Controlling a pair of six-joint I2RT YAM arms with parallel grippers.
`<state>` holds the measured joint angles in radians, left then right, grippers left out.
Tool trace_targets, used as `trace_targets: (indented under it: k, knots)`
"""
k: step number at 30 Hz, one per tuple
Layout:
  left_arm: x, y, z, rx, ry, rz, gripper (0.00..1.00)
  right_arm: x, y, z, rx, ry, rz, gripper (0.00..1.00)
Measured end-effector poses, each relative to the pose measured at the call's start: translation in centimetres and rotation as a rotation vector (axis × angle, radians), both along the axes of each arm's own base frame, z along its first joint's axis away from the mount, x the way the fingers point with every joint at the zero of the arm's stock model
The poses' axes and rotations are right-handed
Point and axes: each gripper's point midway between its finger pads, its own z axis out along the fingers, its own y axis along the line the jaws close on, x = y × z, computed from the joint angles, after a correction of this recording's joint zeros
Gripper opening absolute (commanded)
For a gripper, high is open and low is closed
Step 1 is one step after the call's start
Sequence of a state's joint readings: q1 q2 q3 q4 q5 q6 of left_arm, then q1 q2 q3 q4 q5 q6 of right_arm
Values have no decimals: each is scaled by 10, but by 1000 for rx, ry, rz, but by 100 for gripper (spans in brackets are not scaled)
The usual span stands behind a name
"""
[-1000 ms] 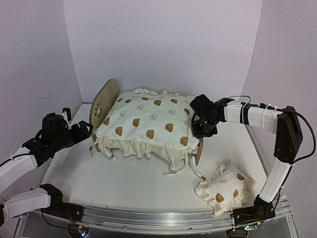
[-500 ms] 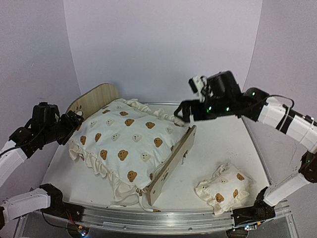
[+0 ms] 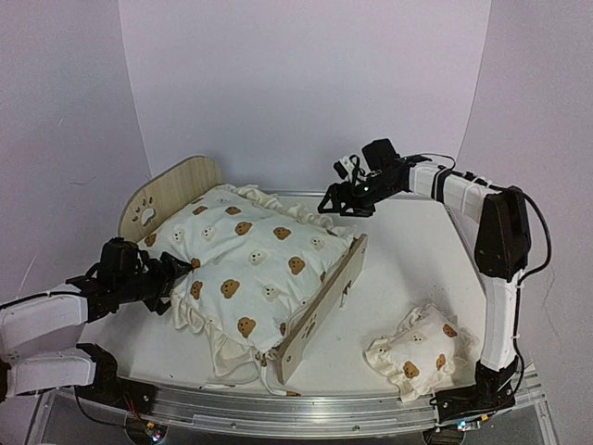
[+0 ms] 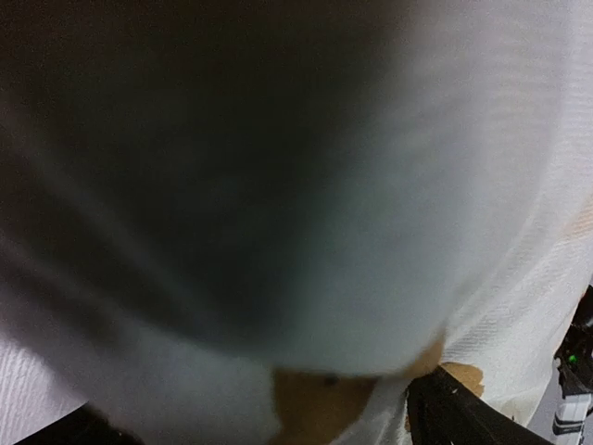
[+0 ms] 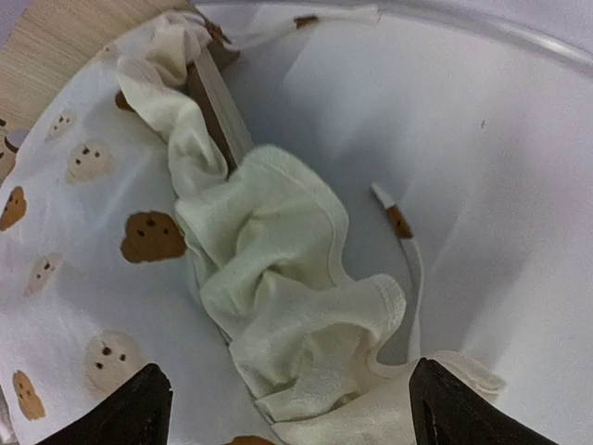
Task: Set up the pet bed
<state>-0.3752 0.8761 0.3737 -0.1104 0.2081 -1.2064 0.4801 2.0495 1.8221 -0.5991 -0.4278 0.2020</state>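
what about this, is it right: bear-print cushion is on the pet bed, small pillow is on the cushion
No. The bear-print cushion is on the pet bed, but the small pillow lies on the table beside it, as the top external view shows.

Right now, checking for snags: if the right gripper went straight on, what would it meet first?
Most likely the cushion's bunched ruffle, which the open right gripper faces; depth is unclear.

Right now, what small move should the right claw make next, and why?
Probably lower the open right claw and pinch the bunched cream ruffle of the large bear-print cushion: it lies crumpled along the light-wood pet bed's side rail, directly beneath the claw.
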Motion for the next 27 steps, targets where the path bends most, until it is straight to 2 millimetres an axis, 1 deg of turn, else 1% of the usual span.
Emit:
trace_targets:
  k: [1, 3, 5, 8, 10, 12, 15, 16, 17, 18, 20, 22, 25, 27]
  knots:
    - [3, -5, -6, -7, 6, -20, 92, -2, 0, -14, 22, 59, 15, 83]
    - [8, -13, -9, -16, -3, -48, 92, -4, -3, -32, 71, 156, 35, 78]
    - [11, -18, -7, -26, -32, -70, 92, -7, -4, -40, 116, 215, 57, 75]
    - [16, -26, -7, -33, -67, -102, 90, -15, -9, -50, 166, 280, 76, 67]
    - [20, -28, -10, -21, -79, -114, 91, -16, -11, -58, 188, 284, 78, 64]
    - [25, -30, -14, 2, -93, -131, 91, -22, -14, -67, 215, 288, 70, 64]
    - [37, -35, -18, 50, -96, -161, 90, -47, -26, -72, 253, 316, 19, 65]
    - [44, -37, -20, 69, -95, -172, 90, -58, -31, -73, 266, 323, -6, 67]
    - [55, -41, -20, 90, -99, -187, 88, -71, -39, -72, 276, 329, -41, 69]
    - [63, -43, -21, 103, -100, -196, 87, -79, -44, -72, 279, 334, -73, 70]
    - [86, -53, -21, 128, -110, -227, 86, -101, -54, -70, 274, 338, -145, 72]
    - [111, -62, -19, 134, -126, -255, 85, -116, -62, -68, 255, 310, -235, 73]
    - [147, -67, -14, 155, -168, -279, 84, -143, -47, -69, 207, 246, -318, 74]
    - [177, -62, -7, 190, -215, -268, 85, -163, -28, -74, 166, 201, -347, 75]
